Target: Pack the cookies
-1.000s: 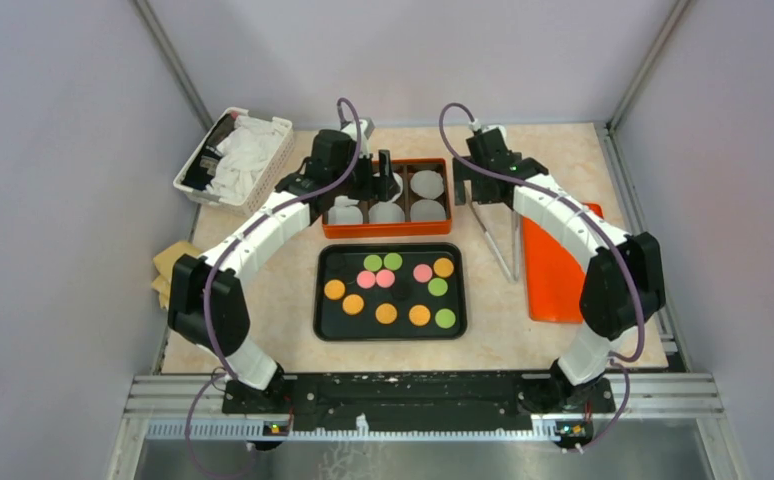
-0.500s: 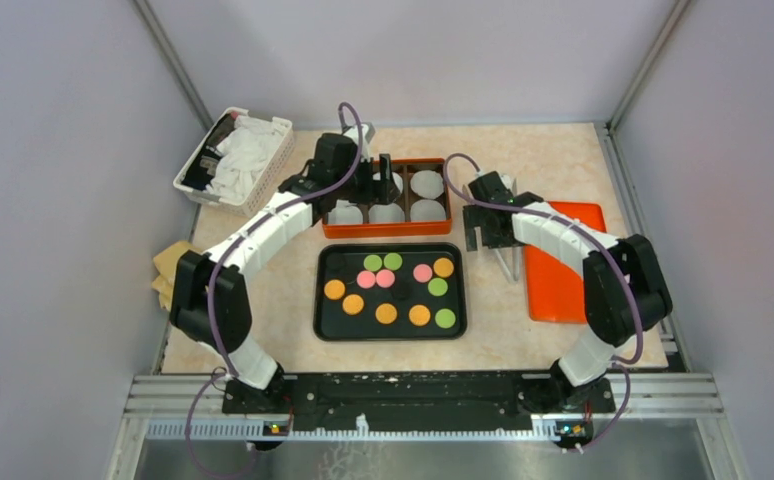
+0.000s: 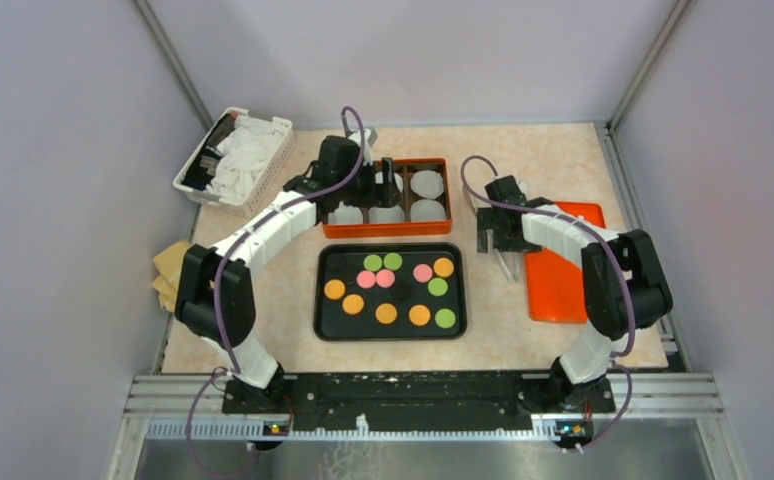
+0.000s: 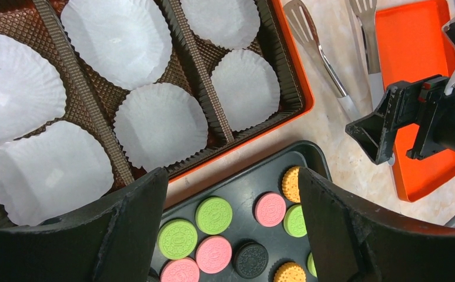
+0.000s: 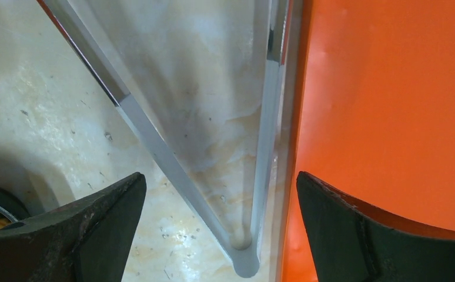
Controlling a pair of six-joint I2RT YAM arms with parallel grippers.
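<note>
The right hand [image 5: 219,179] is spread apart, with tongs [image 5: 154,147] seen between its fingers; the left hand [image 4: 231,175] is spread apart, with cookies [image 4: 214,215] seen beneath it.

The tray [image 3: 335,325] sits mid-surface [image 3: 563,150] with the cookies [image 3: 386,313] on it. Just behind it lies the box [image 3: 386,232], liners [image 3: 428,184] in its compartments. Right of both lie the tongs [image 4: 331,70], just left of the lid [image 3: 558,280]. The basket [image 3: 235,160] stands at the far left corner. My left claw [image 4: 231,176] hangs over the box's near edge, my right claw [image 5: 219,182] over the tongs.
</note>
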